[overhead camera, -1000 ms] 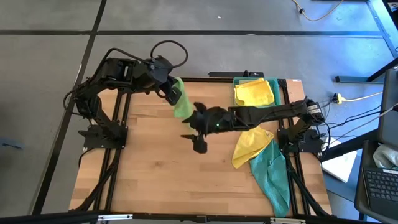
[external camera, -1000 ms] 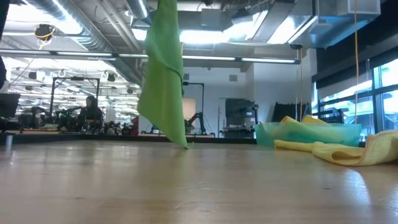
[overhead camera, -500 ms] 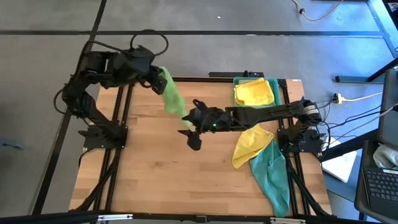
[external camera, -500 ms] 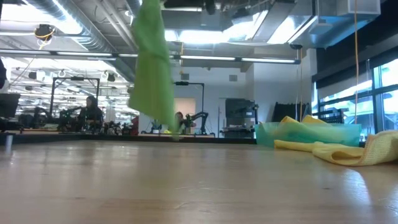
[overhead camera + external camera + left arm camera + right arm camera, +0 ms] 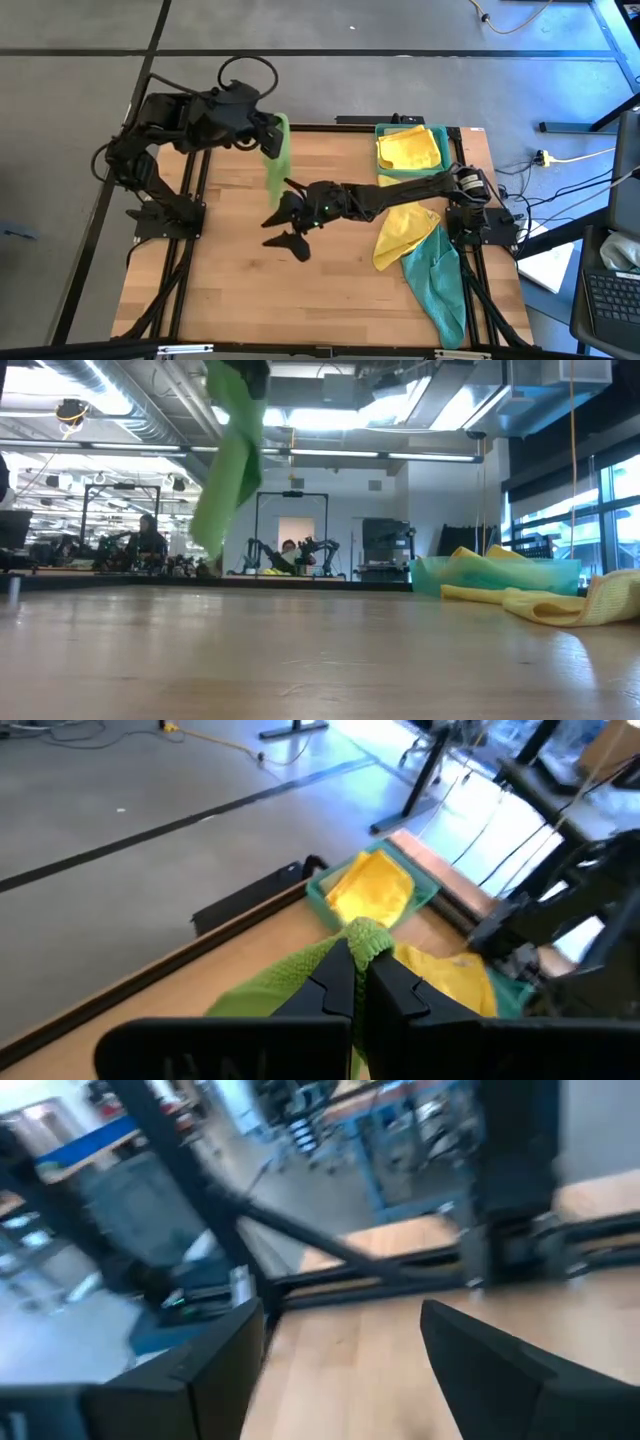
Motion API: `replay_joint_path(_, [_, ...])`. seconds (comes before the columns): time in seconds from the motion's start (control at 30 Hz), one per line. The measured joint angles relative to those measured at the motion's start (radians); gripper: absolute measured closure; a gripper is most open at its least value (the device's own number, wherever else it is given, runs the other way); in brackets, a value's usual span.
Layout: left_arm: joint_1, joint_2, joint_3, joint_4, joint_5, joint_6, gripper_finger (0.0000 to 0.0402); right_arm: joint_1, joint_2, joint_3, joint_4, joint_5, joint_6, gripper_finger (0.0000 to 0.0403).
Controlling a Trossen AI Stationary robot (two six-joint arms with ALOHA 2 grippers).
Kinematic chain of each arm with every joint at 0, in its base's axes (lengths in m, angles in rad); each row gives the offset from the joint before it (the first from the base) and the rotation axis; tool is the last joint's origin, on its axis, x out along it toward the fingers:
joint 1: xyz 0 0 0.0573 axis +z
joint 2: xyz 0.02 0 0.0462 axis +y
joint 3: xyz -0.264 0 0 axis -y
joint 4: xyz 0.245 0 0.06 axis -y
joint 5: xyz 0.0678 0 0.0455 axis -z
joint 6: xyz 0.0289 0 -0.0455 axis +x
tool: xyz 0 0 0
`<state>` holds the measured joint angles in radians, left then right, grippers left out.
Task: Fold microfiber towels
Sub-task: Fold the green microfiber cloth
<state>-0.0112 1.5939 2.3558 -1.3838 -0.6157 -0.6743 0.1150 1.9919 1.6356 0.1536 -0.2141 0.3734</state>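
Note:
My left gripper (image 5: pixel 268 133) is shut on the bright green towel (image 5: pixel 273 165) high over the table's far left part. The towel hangs below it in the low view (image 5: pixel 226 465), its lower end clear of the table. My right gripper (image 5: pixel 284 226) is open and empty, reaching across to the table's middle left, just near of the towel's lower end. One yellow towel (image 5: pixel 410 148) lies in the teal tray (image 5: pixel 383 130). Another yellow towel (image 5: pixel 402 236) and the teal towel (image 5: pixel 438 285) lie on the table's right side. The pale olive towel is not in view. My left gripper pinches a bunched top part of the green towel (image 5: pixel 367 934) between its two fingers, several layers gathered together. The towel hangs slack below the fingers, lifted clear of the table.
The teal tray stands at the far right corner. The yellow and teal towels lie in a heap along the right side, and the teal one reaches toward the near edge. Bare wood (image 5: pixel 230 290) takes up the near left part.
My left gripper has risen a little. The green towel went up with it, and its lower end now hangs higher above the table. My right gripper has gone toward the table's left and near edges, staying open.

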Motion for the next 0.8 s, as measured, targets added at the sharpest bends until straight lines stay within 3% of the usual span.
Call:
replay_joint_path(0.17, [-0.012,0.014,0.000,0.009,-0.009,0.003,0.0401,-0.010,-0.006,0.000,0.015,0.183,-0.042,0.0130])
replay_joint_path(0.33, [-0.011,0.017,0.000,0.006,-0.011,0.030,0.0402,-0.022,-0.008,0.000,0.004,0.289,-0.035,0.0130])
replay_joint_path(0.63, [0.007,0.007,0.000,-0.097,-0.038,0.043,0.0402,-0.020,-0.053,0.000,-0.242,0.362,-0.008,0.0130])
replay_joint_path(0.8, [0.008,-0.008,0.000,-0.101,-0.045,0.049,0.0402,-0.028,-0.094,0.001,-0.443,0.536,-0.038,0.0130])
